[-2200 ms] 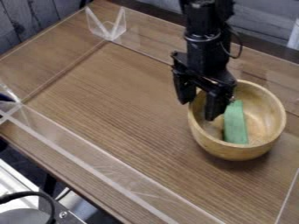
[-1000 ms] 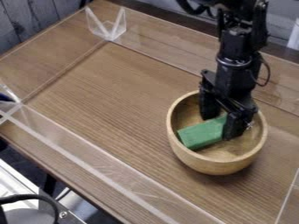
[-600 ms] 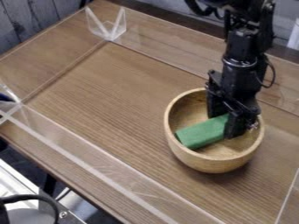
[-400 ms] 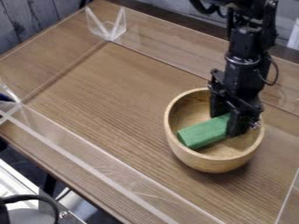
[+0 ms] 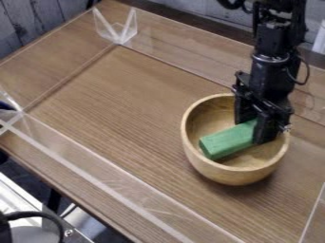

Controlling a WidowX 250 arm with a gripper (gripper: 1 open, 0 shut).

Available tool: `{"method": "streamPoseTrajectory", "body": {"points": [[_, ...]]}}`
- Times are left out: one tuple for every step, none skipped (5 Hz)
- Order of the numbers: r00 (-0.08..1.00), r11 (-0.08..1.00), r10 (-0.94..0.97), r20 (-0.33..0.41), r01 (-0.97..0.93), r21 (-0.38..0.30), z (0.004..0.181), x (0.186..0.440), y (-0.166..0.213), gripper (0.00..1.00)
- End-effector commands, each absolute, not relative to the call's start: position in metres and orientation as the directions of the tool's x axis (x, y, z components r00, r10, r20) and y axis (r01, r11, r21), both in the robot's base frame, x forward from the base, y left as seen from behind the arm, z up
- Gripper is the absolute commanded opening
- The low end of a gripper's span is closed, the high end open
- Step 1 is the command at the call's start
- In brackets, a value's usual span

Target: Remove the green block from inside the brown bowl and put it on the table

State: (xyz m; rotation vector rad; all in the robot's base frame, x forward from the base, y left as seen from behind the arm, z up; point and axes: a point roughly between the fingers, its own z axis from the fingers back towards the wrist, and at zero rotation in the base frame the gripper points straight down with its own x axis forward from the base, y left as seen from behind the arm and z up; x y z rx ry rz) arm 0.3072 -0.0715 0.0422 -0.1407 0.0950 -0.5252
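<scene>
The brown bowl stands on the table at the right. Inside it lies the green block, tilted, its far right end raised toward the bowl's back wall. My gripper reaches straight down into the bowl, and its black fingers are closed on that raised right end of the block. The fingertips are partly hidden behind the block and the bowl's rim. The block's lower left end stays inside the bowl, near its floor.
Low clear plastic walls edge the tabletop: one runs along the front left, and a corner stands at the back. The brown wood surface stretches left of the bowl. Dark cables and floor lie beyond the front edge.
The jaws narrowed onto the block's right end. Gripper, block and bowl have since shifted slightly right, and the block's held end sits a little higher.
</scene>
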Motion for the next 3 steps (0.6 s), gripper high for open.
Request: {"method": "streamPoseTrajectory", "body": {"points": [[0.865,0.856,-0.502,0.015,0.499,-0.133,0.0550,0.3196,-0.0694,0.00],[0.865,0.853,-0.501,0.039,0.501,-0.145,0.0527,0.3178,-0.0684,0.00],[0.864,0.850,-0.499,0.068,0.503,-0.156,0.0516,0.3159,-0.0668,0.00]]}}
